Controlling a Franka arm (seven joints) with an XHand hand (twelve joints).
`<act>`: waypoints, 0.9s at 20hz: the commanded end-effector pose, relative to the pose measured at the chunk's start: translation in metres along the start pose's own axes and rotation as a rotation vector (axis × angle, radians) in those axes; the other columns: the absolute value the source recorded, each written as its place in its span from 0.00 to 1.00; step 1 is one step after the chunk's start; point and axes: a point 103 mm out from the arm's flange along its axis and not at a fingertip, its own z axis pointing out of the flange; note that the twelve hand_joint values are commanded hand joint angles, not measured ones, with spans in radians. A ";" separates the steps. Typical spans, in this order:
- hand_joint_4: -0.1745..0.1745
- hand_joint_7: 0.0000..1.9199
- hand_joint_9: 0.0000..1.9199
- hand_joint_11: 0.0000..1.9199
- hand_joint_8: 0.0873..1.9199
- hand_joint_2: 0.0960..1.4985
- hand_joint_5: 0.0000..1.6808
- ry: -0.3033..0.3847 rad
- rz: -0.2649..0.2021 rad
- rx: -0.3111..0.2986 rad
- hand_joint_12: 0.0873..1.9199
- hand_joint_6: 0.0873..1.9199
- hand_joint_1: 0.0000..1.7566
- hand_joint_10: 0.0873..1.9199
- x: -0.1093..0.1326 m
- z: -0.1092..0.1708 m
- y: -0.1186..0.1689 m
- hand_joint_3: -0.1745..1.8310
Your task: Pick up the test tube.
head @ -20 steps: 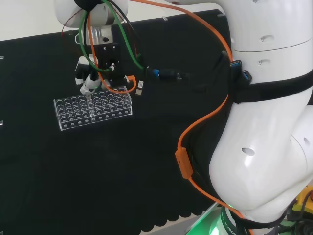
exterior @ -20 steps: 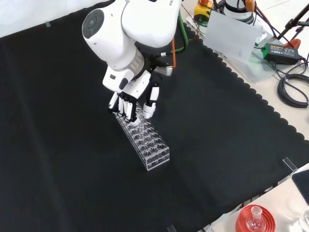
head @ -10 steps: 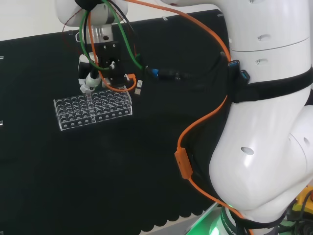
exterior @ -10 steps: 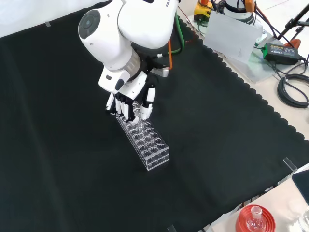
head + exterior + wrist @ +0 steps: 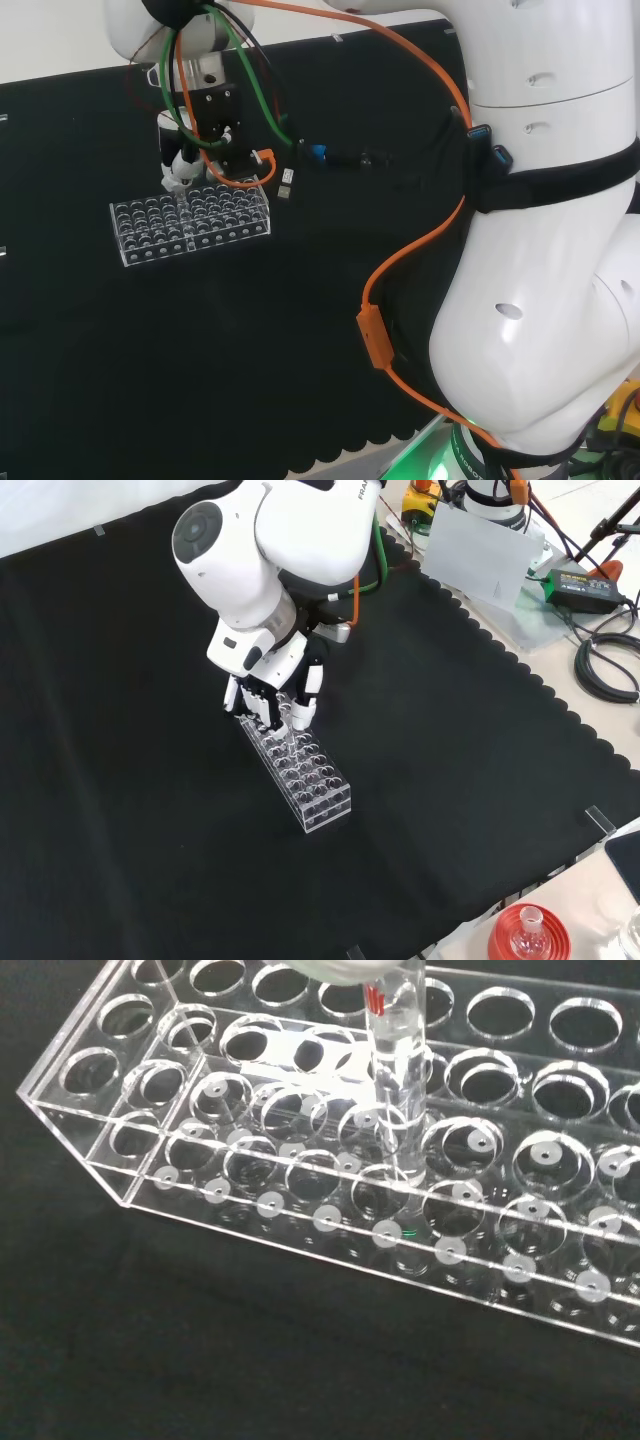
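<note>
A clear test tube rack with several rows of holes lies on the black cloth; it sits left of centre in the head view. The hand hangs over the rack's far end, fingers curled downward, and appears in the head view just above the rack's back row. In the wrist view a clear test tube with a small red mark stands upright, pinched at its top by the blurred white hand. Its rounded lower end is still inside a hole of the rack.
A red ribbed stand with a flask sits off the cloth at the front view's lower right. A grey box, a power brick and cables lie beyond the cloth's scalloped edge. The arm's orange cable hangs along the white links.
The hand has stayed above the rack's end and shifted slightly, keeping its fingers curled. The rack has not moved.
</note>
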 end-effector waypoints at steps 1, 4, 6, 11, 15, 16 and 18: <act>0.00 0.69 0.65 0.29 0.25 0.66 0.74 -0.023 -0.001 -0.024 0.67 0.24 0.79 0.25 0.003 -0.004 -0.001 0.03; 0.00 0.69 0.65 0.30 0.33 0.68 0.72 -0.035 -0.011 -0.032 0.66 0.28 0.80 0.17 0.003 -0.008 -0.002 0.01; 0.00 0.70 0.65 0.31 0.34 0.69 0.73 -0.037 -0.014 -0.038 0.66 0.28 0.80 0.15 0.003 -0.010 -0.003 0.00; 0.00 0.70 0.65 0.31 0.34 0.69 0.73 -0.045 -0.016 -0.049 0.66 0.28 0.81 0.14 0.004 -0.014 -0.003 0.00; 0.00 0.70 0.66 0.31 0.33 0.68 0.74 -0.052 -0.018 -0.062 0.66 0.26 0.81 0.12 0.004 -0.028 -0.008 0.00; 0.00 0.71 0.67 0.31 0.33 0.68 0.74 -0.056 -0.019 -0.065 0.66 0.26 0.81 0.11 0.004 -0.031 -0.009 0.00; 0.00 0.71 0.67 0.31 0.32 0.68 0.74 -0.063 -0.019 -0.071 0.66 0.26 0.81 0.11 0.004 -0.038 -0.012 0.00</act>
